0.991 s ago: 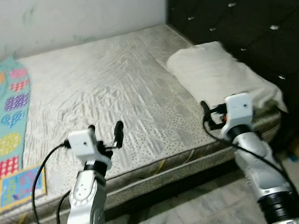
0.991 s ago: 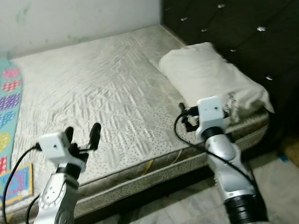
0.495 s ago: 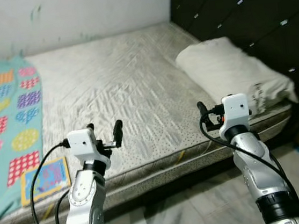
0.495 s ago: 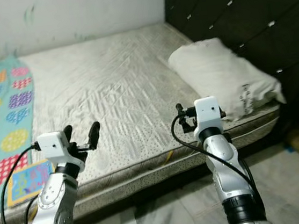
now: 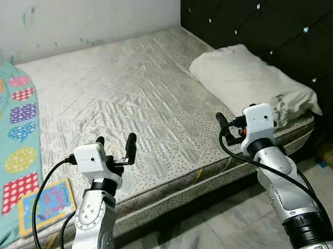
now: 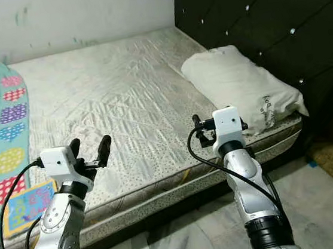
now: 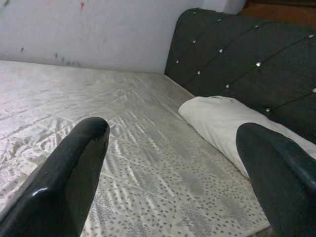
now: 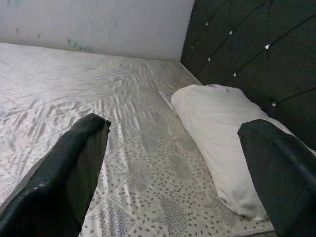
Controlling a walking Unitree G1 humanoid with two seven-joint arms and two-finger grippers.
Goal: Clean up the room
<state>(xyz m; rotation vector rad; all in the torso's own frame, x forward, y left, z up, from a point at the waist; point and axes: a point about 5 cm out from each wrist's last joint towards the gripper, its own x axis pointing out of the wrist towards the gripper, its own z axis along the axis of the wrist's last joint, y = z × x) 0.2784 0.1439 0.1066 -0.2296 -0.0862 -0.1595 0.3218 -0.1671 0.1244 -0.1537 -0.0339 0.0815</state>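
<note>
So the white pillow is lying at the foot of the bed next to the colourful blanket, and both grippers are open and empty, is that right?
Not quite. The white pillow lies against the dark headboard, across the bed from the colourful blanket, as the left eye view shows. The left gripper and right gripper are indeed open and empty.

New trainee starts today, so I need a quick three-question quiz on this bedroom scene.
1. True or false: the pillow lies beside the dark headboard.
2. What lies at the mattress edge near the left gripper? A) book B) shoe C) cup
3. How do the right gripper jaws stand?

Key: 1. True. 2. A, a colourful book on the patterned blanket. 3. Open, holding nothing.
</note>
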